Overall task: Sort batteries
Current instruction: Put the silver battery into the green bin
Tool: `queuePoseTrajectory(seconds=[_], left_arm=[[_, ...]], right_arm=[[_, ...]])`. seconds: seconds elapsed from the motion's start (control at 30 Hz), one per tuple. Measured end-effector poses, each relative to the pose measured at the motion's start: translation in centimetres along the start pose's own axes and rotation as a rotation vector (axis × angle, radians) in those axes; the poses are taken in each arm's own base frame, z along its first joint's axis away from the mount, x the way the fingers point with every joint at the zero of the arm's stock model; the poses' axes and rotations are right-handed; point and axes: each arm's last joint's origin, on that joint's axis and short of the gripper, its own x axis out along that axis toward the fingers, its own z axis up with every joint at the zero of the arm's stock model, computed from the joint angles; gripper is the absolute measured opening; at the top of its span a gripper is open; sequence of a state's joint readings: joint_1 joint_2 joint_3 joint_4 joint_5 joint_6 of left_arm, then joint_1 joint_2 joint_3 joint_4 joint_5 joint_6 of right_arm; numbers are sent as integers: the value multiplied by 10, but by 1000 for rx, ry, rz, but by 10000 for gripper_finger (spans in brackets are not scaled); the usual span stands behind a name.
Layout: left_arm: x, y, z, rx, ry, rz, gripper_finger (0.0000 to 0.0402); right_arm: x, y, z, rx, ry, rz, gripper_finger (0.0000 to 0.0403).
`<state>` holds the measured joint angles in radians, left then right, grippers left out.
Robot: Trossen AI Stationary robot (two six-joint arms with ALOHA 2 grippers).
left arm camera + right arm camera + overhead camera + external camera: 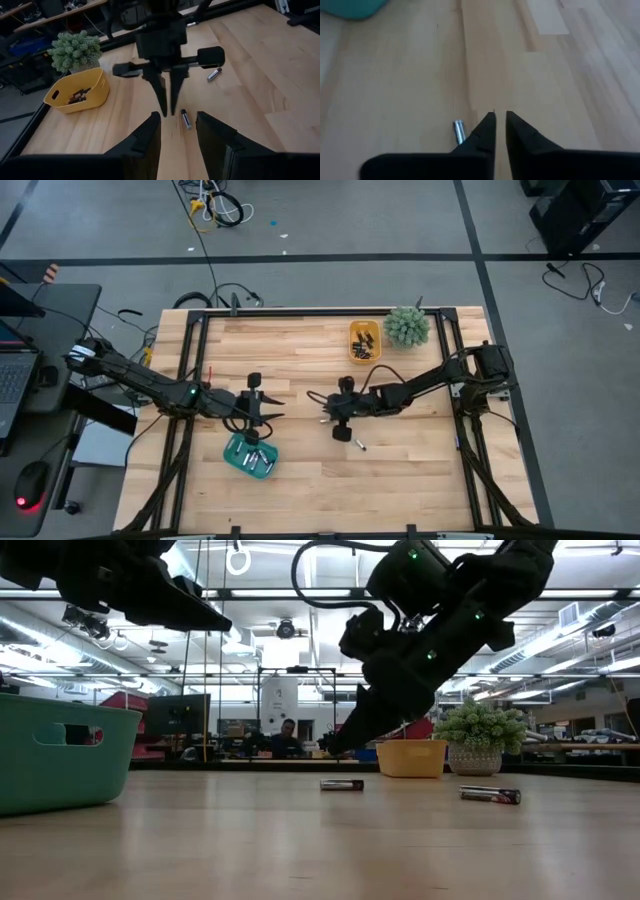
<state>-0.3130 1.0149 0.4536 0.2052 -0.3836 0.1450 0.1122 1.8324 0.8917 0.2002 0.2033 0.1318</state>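
Note:
Two loose batteries lie flat on the wooden table: one point(185, 119) right beside my right gripper's tips, the other point(214, 74) farther toward the near edge. My right gripper point(500, 120) slants down over mid-table, open by a narrow gap, with nothing between its fingers. In the low view its tips point(335, 748) hang above the first battery point(341, 784). My left gripper point(177, 135) is open and empty, raised beside a teal tray point(250, 455) that holds silvery batteries. A yellow tray point(364, 340) at the far side holds dark batteries.
A small potted plant point(407, 326) stands next to the yellow tray at the far right. The black frame rails point(190, 380) run along the table's left and right sides. The two grippers face each other closely at mid-table.

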Motion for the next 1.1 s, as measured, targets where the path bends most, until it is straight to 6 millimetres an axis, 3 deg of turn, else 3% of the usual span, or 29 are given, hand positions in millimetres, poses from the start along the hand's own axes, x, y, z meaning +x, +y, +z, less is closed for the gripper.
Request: queuePoseTrajectory(seconds=[0.3, 0.57, 0.83, 1.1], left_arm=[[0, 0, 1, -4, -9, 1, 120], [0, 0, 2, -3, -18, 3, 120], [0, 0, 3, -11, -29, -4, 120], [0, 0, 3, -13, -33, -4, 120]], right_arm=[[-3, 12, -8, 16, 68, 50, 139], [9, 15, -18, 0, 98, 14, 163], [29, 16, -33, 6, 123, 14, 135], [31, 15, -35, 7, 127, 12, 19]])
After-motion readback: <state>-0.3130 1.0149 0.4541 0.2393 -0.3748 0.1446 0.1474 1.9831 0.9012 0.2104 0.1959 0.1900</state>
